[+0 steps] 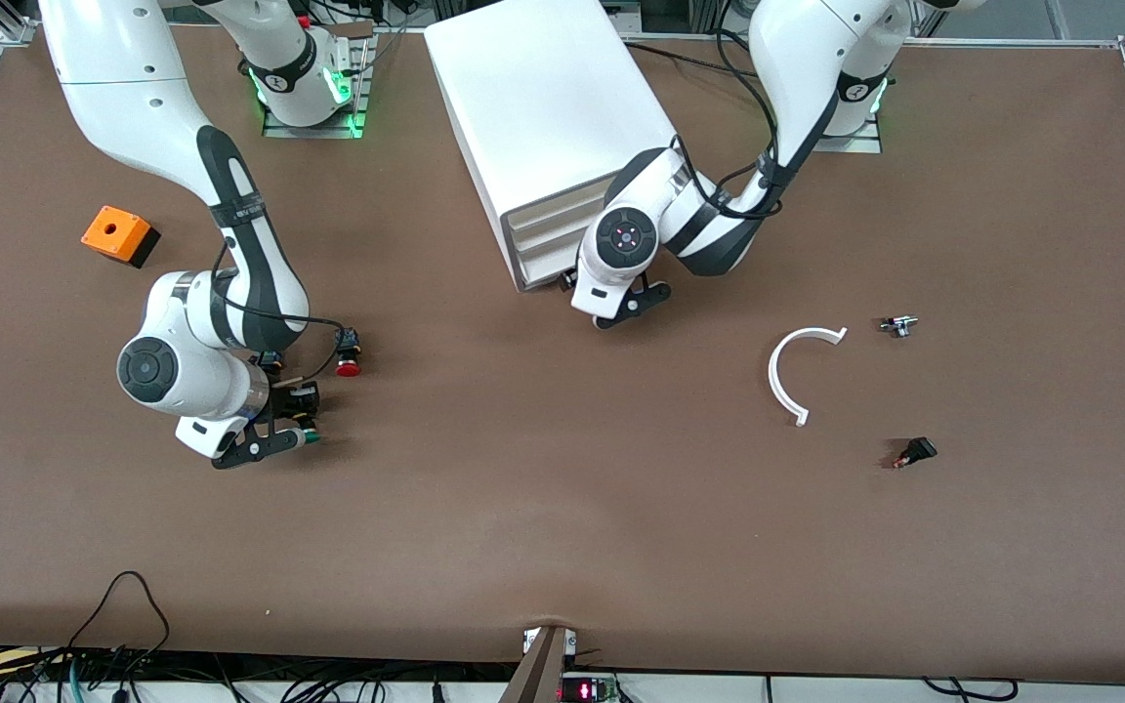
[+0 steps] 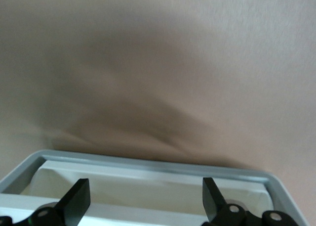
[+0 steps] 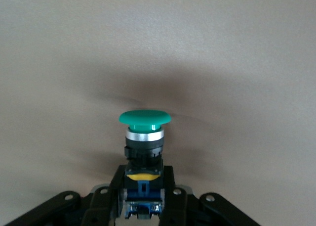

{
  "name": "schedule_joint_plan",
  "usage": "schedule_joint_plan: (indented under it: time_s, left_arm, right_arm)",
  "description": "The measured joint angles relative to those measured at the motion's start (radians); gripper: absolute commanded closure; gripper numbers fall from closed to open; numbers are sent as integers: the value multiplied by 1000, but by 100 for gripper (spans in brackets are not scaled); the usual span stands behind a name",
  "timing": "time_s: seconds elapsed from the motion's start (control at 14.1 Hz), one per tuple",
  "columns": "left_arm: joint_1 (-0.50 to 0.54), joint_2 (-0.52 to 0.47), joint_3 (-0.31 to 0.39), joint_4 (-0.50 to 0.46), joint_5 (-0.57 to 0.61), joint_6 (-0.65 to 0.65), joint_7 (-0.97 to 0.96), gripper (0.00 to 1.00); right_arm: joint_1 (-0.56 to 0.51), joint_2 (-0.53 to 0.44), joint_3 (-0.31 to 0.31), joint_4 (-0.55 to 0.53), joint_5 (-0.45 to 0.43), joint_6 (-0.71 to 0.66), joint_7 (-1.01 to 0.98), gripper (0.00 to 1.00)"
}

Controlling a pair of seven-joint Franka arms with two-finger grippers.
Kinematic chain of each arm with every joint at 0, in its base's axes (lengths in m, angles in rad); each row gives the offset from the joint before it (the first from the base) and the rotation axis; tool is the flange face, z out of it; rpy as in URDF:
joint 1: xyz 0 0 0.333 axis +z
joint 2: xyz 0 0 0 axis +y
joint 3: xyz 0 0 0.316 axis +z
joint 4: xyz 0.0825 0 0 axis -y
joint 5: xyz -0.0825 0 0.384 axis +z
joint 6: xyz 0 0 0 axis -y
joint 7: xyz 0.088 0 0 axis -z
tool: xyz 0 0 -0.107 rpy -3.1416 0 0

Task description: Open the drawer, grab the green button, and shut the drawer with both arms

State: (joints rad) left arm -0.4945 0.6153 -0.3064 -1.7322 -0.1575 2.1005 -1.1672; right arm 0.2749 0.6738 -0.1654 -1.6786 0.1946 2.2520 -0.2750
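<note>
My right gripper [image 1: 294,422] is shut on the green-capped button [image 1: 309,436] and holds it just above the table toward the right arm's end. In the right wrist view the fingers [image 3: 112,186] clamp the blue rear block, and the green cap [image 3: 144,118] points away from the hand. My left gripper [image 1: 570,283] is at the front of the white cabinet [image 1: 543,107], level with the lowest drawer [image 1: 548,252]. In the left wrist view its fingers [image 2: 76,201] are spread wide, with the drawer's white front [image 2: 148,189] between them. I cannot tell whether they touch it.
A red-capped button [image 1: 349,364] lies on the table close to my right wrist. An orange box [image 1: 118,234] sits farther toward the right arm's end. A white curved strip [image 1: 785,376], a small metal part [image 1: 899,325] and a small black part [image 1: 914,452] lie toward the left arm's end.
</note>
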Motion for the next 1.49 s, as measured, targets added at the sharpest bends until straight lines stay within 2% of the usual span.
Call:
schedule_joint_plan:
  time_s: [0.35, 0.43, 0.57, 0.64, 0.85, 1.13, 1.28, 1.49]
  left_arm:
    - [-2, 1, -10, -1, 0, -16, 0, 0]
    - [-2, 1, -11, -1, 0, -18, 0, 0]
    - [-2, 1, -12, -1, 0, -19, 0, 0]
    - [-2, 1, -13, -1, 0, -19, 0, 0]
    - [0, 1, -12, 0, 0, -26, 0, 0]
    - [24, -2, -11, 39, 0, -68, 5, 0]
    - [39, -4, -5, 96, 5, -122, 21, 0]
    - [91, -15, 2, 231, 92, -293, 85, 0]
  right_arm:
    - [0, 9, -4, -16, 0, 1, 3, 69]
    - [1, 10, -4, -16, 0, 1, 3, 60]
    - [2, 11, -4, -16, 0, 1, 2, 27]
    - [2, 11, -4, -16, 0, 2, 1, 0]
    - [5, -6, -4, -1, 0, -10, 1, 0]
    - [16, -120, -5, 73, 0, -214, 1, 0]
    - [16, -194, -7, 102, 0, -288, 1, 0]
    - [17, -302, -8, 108, 0, -358, 2, 0]
